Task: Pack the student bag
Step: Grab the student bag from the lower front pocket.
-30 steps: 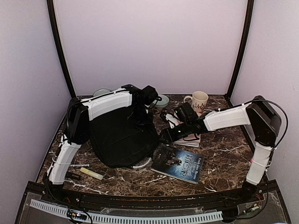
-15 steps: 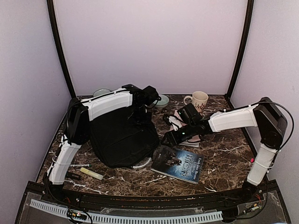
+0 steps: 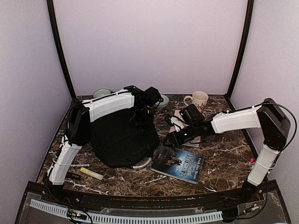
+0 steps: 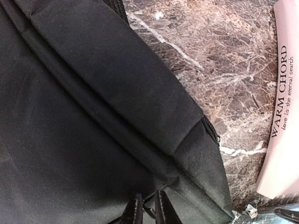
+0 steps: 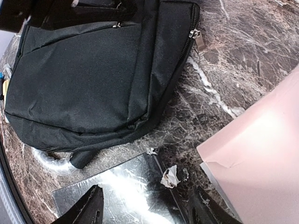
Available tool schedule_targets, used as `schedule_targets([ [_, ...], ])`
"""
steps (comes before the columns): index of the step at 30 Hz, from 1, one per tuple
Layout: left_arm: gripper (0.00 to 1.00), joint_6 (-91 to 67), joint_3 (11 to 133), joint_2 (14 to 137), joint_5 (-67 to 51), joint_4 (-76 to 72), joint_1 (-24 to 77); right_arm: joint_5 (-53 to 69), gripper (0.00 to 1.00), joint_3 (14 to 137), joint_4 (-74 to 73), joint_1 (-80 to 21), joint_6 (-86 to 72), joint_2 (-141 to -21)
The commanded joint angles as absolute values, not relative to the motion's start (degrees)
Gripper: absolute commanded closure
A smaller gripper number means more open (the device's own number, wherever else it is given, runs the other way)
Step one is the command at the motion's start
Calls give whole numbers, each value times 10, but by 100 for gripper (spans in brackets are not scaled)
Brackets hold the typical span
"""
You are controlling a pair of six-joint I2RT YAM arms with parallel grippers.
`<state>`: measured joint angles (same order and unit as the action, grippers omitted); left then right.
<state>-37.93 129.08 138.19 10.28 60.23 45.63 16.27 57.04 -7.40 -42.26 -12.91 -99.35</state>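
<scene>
Marble tabletop [image 3: 219, 161] bears the student bag [image 3: 121, 140], pinched by left jaws; right jaws gape beside it.

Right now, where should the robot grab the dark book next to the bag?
Probably its right end, coming from the right: the book lies flat, so only edges can be pinched, and that end points away from the student bag.

Robot lab booth, plain lilac wall panels [image 3: 149, 46], 2 black corner poles [image 3: 60, 51], marble-pattern tabletop [image 3: 224, 154], white slotted strip [image 3: 140, 218].
</scene>
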Motion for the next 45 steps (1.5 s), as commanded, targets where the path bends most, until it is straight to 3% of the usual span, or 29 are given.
schedule_targets([
  [1, 88, -381, 1296, 1386, 128, 607, 460, 152, 38, 559, -72, -423, -138, -961],
  [3, 89, -382, 1295, 1386, 133, 606, 460, 151, 38, 553, -71, -423, -140, -954],
  [7, 100, -382, 1284, 1386, 129, 591, 461, 151, 38, 539, -70, -425, -144, -942],
  [11, 100, -386, 1265, 1373, 132, 586, 470, 146, 38, 530, -70, -427, -144, -928],
  [21, 100, -353, 1078, 1221, 119, 428, 486, 90, 38, 554, -83, -444, -175, -918],
  [33, 100, -341, 925, 1090, 32, 284, 485, 48, 37, 634, -112, -455, -221, -887],
  [45, 100, -304, 880, 1044, 34, 278, 483, 112, 34, 684, -63, -408, -153, -952],
])
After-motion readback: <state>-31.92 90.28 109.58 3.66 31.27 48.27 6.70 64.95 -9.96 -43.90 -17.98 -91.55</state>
